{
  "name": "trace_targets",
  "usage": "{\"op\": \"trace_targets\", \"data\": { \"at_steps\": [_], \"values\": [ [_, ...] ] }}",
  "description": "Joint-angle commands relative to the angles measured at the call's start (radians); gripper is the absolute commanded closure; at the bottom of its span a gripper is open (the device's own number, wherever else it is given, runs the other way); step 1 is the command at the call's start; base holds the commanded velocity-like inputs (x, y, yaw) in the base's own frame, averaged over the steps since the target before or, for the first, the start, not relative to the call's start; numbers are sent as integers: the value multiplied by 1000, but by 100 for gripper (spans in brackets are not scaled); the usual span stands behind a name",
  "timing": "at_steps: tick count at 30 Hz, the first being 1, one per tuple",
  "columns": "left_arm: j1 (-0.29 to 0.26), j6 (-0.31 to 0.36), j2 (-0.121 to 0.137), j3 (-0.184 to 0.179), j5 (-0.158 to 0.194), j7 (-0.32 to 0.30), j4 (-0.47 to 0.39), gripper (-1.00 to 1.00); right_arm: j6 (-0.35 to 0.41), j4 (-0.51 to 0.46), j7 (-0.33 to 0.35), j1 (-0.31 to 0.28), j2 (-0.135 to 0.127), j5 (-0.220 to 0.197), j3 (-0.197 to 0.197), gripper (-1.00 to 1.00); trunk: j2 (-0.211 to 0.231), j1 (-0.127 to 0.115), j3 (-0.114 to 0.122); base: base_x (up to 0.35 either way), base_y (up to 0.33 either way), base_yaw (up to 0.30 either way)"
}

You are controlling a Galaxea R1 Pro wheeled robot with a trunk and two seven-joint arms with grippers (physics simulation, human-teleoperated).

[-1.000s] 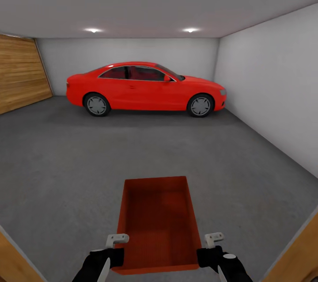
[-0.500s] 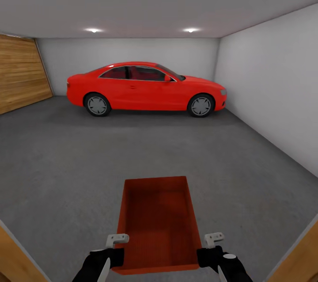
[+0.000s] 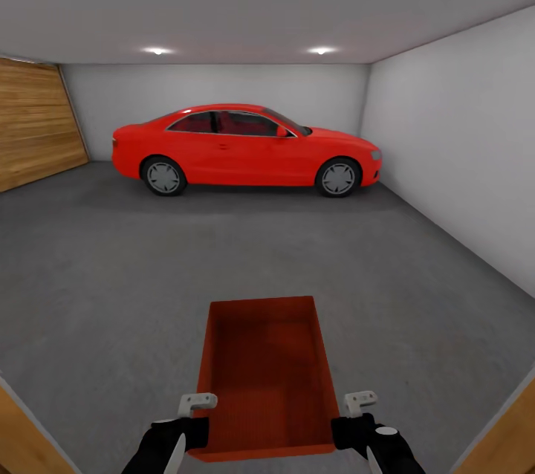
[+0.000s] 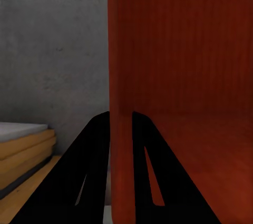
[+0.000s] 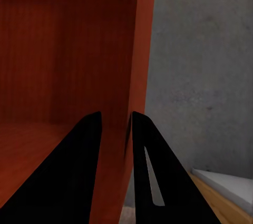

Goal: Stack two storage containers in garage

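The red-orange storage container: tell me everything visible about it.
The red-orange rectangular storage container is open-topped, empty, with thin straight walls and a finely ribbed bottom; it looks like plastic. It is level, long side pointing toward the red car, over the dark grey concrete floor. The left gripper pinches its left wall, the right gripper its right wall, near the robot's end.

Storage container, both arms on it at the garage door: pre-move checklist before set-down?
1. Left gripper fingers straddle the storage container side wall: ok.
2. Right gripper fingers straddle the opposite wall: ok.
3. Container level in the head view, open side up, nothing inside: ok.
4. Garage floor ahead free of obstacles up to the red car: ok.
5. Robot fully past the wooden door frame: not ok, frame at both lower corners.
6. Second container's whereabouts: cannot tell.
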Motion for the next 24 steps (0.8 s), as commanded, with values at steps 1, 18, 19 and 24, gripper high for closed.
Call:
{"op": "trace_targets", "data": {
  "at_steps": [1,18,19,24],
  "values": [
    [-1,-35,-1,9,-24,4,-4,100,7,0,21,0,31,-14,43,100,-2,1,-2,245,0,0],
    [-1,-35,-1,9,-24,4,-4,100,7,-1,21,0,31,-14,43,100,-2,1,-2,276,0,0],
    [-1,-35,-1,9,-24,4,-4,100,7,-1,21,0,31,-14,43,100,-2,1,-2,40,0,0],
    [-1,-35,-2,9,-24,4,-4,100,7,-1,22,0,31,-14,43,100,-2,1,-2,16,0,0]
  ]
}}
